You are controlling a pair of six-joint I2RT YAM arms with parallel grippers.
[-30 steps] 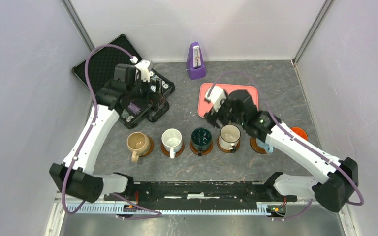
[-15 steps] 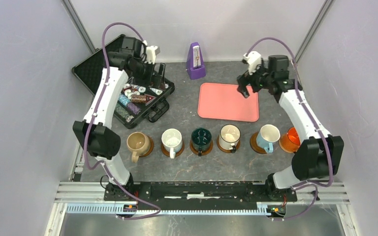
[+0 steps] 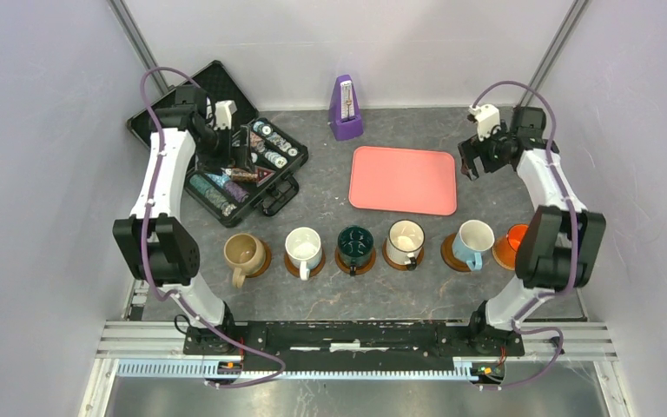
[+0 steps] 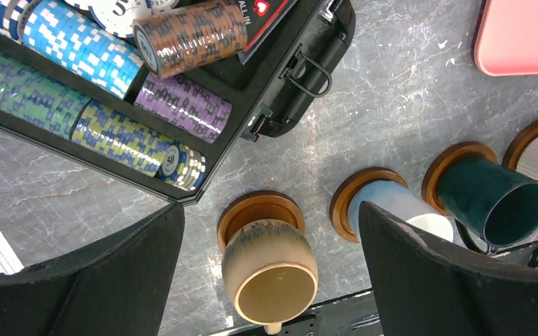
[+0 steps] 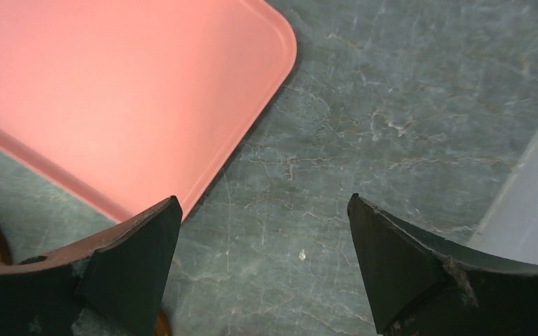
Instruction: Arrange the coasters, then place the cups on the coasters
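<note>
I see both pincers wide and empty: left pincer [image 3: 238, 155] over the chip case [image 3: 163, 120] at the desk's [image 3: 313, 182] far left corner, right pincer [image 3: 476, 163] just beside the pink tray [image 3: 402, 180], toward the far right corner. The cups line the near edge, well apart from both pincers. They stand upright on brown coasters [image 4: 256, 208]: tan [image 3: 245, 252], white [image 3: 303, 245], green [image 3: 355, 241], cream [image 3: 406, 236], blue [image 3: 472, 238], and orange [image 3: 515, 236], partly behind my right arm.

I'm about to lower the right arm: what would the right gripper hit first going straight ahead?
The right gripper would likely meet bare table beside the tray corner; nothing else sits in that line, though depth is unclear.
</note>
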